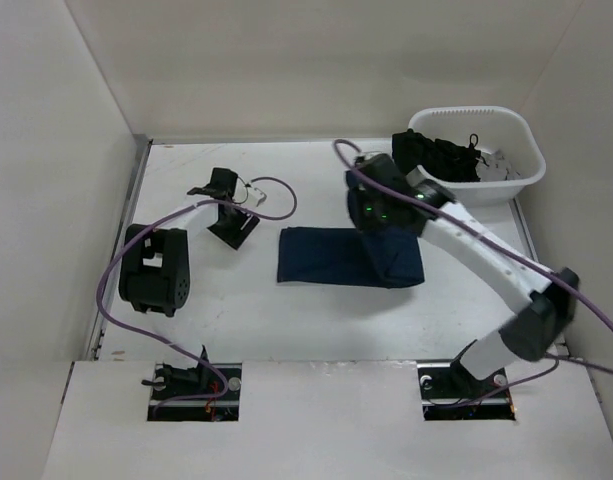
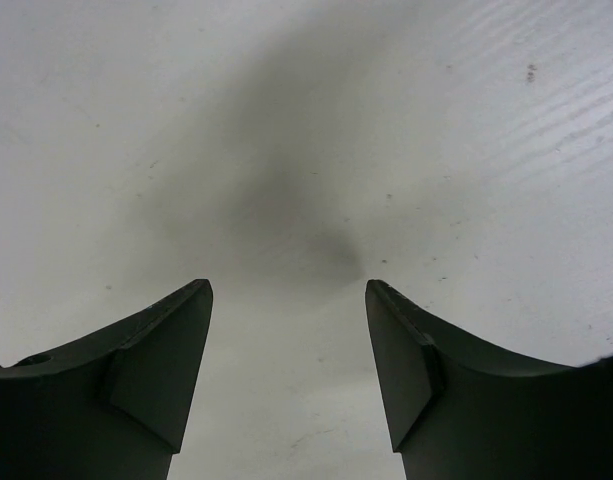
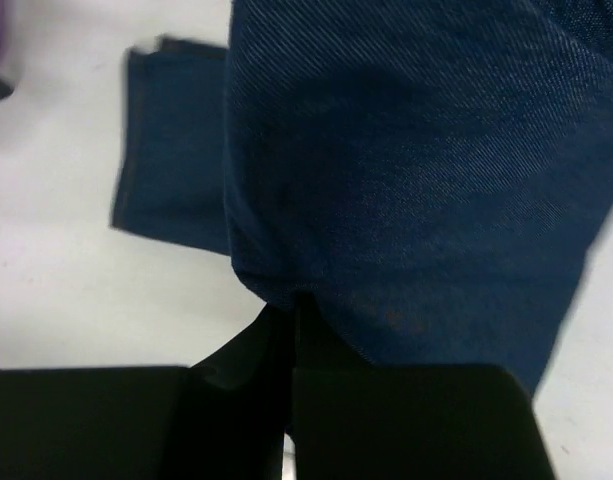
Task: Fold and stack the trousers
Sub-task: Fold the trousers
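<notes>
The dark navy trousers (image 1: pixel 331 258) lie folded into a strip in the middle of the white table (image 1: pixel 186 330). My right gripper (image 1: pixel 374 215) stands over their right end, shut on a raised fold of the denim. In the right wrist view the jaws (image 3: pixel 294 312) are pressed together on the edge of the blue cloth (image 3: pixel 416 170), which hangs in front of them and hides the fingertips. My left gripper (image 1: pixel 221 185) sits at the back left, away from the trousers. Its fingers (image 2: pixel 176 340) stand open over bare tabletop with nothing between them.
A white basket (image 1: pixel 526 140) with black garments (image 1: pixel 451 160) in it stands at the back right corner. Purple cables (image 1: pixel 276 200) loop over the table near both arms. White walls close the table on three sides.
</notes>
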Motion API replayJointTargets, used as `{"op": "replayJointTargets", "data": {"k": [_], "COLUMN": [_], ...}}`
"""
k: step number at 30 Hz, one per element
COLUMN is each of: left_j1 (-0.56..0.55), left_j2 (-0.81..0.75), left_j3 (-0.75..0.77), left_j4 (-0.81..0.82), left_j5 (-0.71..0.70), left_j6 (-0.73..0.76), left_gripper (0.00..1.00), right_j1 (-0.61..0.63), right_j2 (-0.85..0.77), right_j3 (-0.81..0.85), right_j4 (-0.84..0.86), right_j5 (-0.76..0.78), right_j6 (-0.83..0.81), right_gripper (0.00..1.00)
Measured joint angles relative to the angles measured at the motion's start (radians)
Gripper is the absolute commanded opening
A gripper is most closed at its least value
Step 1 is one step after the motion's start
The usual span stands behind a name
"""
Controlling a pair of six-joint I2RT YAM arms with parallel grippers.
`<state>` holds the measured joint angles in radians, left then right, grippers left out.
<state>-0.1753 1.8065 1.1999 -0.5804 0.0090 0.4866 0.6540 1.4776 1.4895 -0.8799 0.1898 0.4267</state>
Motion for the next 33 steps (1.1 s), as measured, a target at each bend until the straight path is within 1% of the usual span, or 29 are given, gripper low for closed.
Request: {"op": "replayJointTargets", "data": {"k": [2, 5, 10, 11, 13, 14, 15, 16, 17, 19, 22, 24, 25, 27, 30, 31, 33], "left_j1": [0.026, 0.082, 0.184, 0.198, 0.216, 0.22, 0.224, 0.228, 0.231, 0.235, 0.25, 0.265, 0.274, 0.286, 0.297, 0.294, 0.271], "left_j2": [0.0, 0.007, 0.067, 0.075, 0.083, 0.087, 0.089, 0.091, 0.093, 0.098, 0.108, 0.113, 0.114, 0.114, 0.106, 0.098, 0.065], "left_j3": [0.006, 0.012, 0.043, 0.052, 0.061, 0.065, 0.068, 0.071, 0.074, 0.081, 0.096, 0.106, 0.109, 0.109, 0.109, 0.109, 0.105], "left_j4": [0.0, 0.001, 0.011, 0.017, 0.023, 0.024, 0.023, 0.023, 0.023, 0.023, 0.023, 0.024, 0.024, 0.024, 0.021, 0.019, 0.014], "left_j5": [0.001, 0.004, 0.015, 0.018, 0.025, 0.027, 0.03, 0.031, 0.032, 0.034, 0.039, 0.037, 0.032, 0.021, 0.009, 0.007, 0.006], "left_j6": [-0.007, -0.013, -0.03, -0.035, -0.044, -0.047, -0.049, -0.05, -0.05, -0.05, -0.05, -0.05, -0.049, -0.047, -0.044, -0.043, -0.042], "left_gripper": [0.62, 0.62, 0.61, 0.61, 0.61, 0.61, 0.61, 0.61, 0.61, 0.61, 0.61, 0.6, 0.6, 0.61, 0.61, 0.61, 0.62], "right_j1": [0.093, 0.179, 0.234, 0.237, 0.238, 0.237, 0.237, 0.237, 0.237, 0.238, 0.252, 0.273, 0.286, 0.309, 0.315, 0.294, 0.209], "right_j2": [0.117, 0.261, 0.476, 0.51, 0.559, 0.58, 0.601, 0.621, 0.64, 0.673, 0.696, 0.682, 0.655, 0.554, 0.342, 0.266, 0.143], "right_j3": [0.095, 0.225, 0.425, 0.442, 0.454, 0.454, 0.454, 0.454, 0.454, 0.454, 0.452, 0.43, 0.389, 0.256, 0.008, -0.076, -0.218], "right_j4": [0.005, 0.029, 0.103, 0.123, 0.157, 0.168, 0.18, 0.195, 0.208, 0.237, 0.313, 0.403, 0.47, 0.582, 0.681, 0.699, 0.715], "right_j5": [0.026, 0.043, 0.047, 0.047, 0.039, 0.035, 0.03, 0.024, 0.014, -0.028, -0.136, -0.201, -0.227, -0.253, -0.253, -0.246, -0.221], "right_j6": [0.023, 0.04, 0.051, 0.056, 0.072, 0.079, 0.089, 0.098, 0.106, 0.108, 0.105, 0.088, 0.077, 0.071, 0.108, 0.13, 0.172], "right_gripper": [0.0, 0.0, 0.02, 0.04, 0.12, 0.2, 0.34, 0.56, 1.0, 1.0, 1.0, 1.0, 1.0, 1.0, 1.0, 1.0, 1.0]}}
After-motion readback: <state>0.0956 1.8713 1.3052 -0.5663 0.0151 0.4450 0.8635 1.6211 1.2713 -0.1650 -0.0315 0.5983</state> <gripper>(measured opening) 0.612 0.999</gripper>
